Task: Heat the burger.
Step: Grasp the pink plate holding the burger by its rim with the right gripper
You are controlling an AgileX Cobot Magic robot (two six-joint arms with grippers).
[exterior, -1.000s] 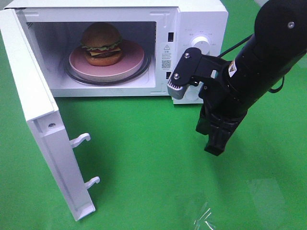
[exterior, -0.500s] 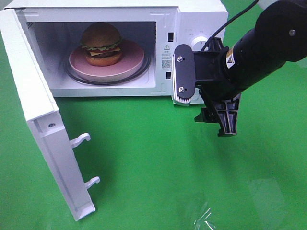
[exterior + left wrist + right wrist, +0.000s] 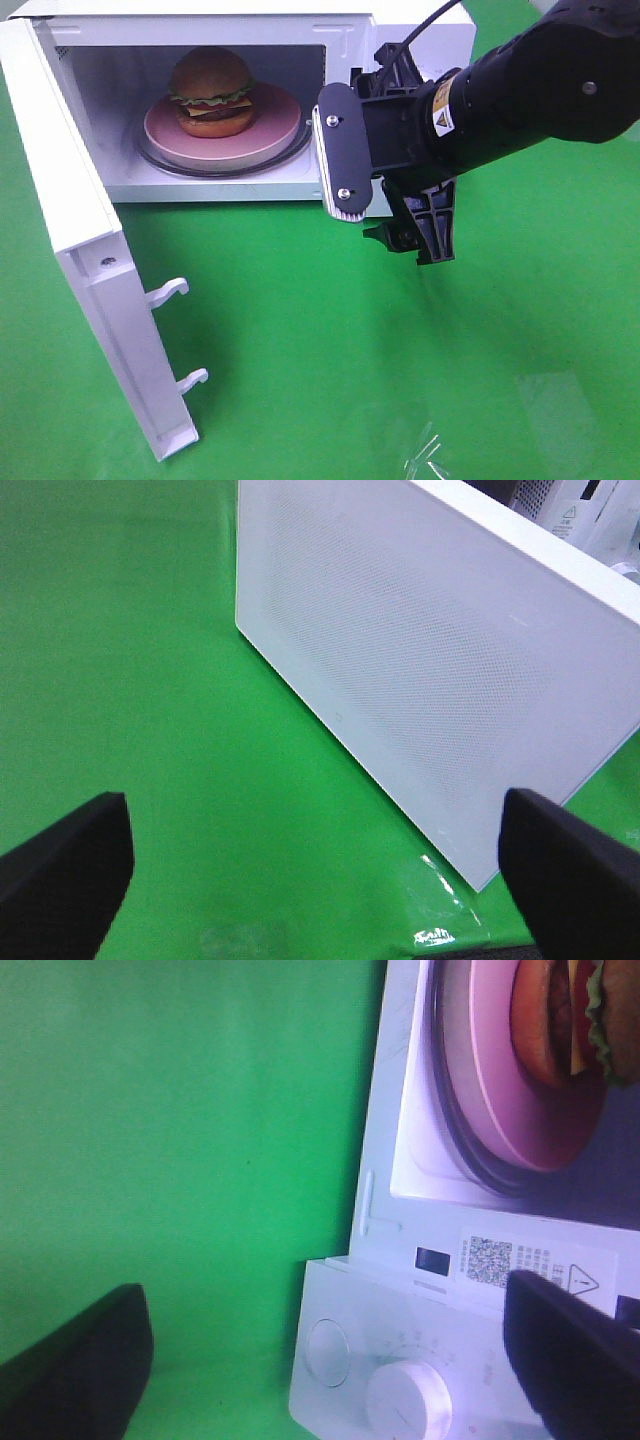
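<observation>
The burger [image 3: 210, 92] sits on a pink plate [image 3: 272, 128] inside the white microwave [image 3: 420, 30], on its glass turntable. The microwave door [image 3: 80, 230] is swung wide open to the left. My right gripper [image 3: 410, 238] hangs in front of the control panel, just right of the oven opening, open and empty. In the right wrist view its fingers [image 3: 80, 1360] stand far apart, with the burger [image 3: 560, 1010], the plate [image 3: 500, 1090] and a knob [image 3: 405, 1400] beyond them. My left gripper [image 3: 315, 802] is open and empty, facing the outer side of the door [image 3: 430, 650].
Green cloth [image 3: 300, 330] covers the table in front of the microwave. Two white latch hooks [image 3: 168, 291] stick out from the door's inner edge. A shiny wrinkled patch [image 3: 428, 452] lies on the cloth near the front edge.
My right gripper has opened from nearly shut. The right arm has swung up and to the left, from beside the control panel towards the oven opening.
</observation>
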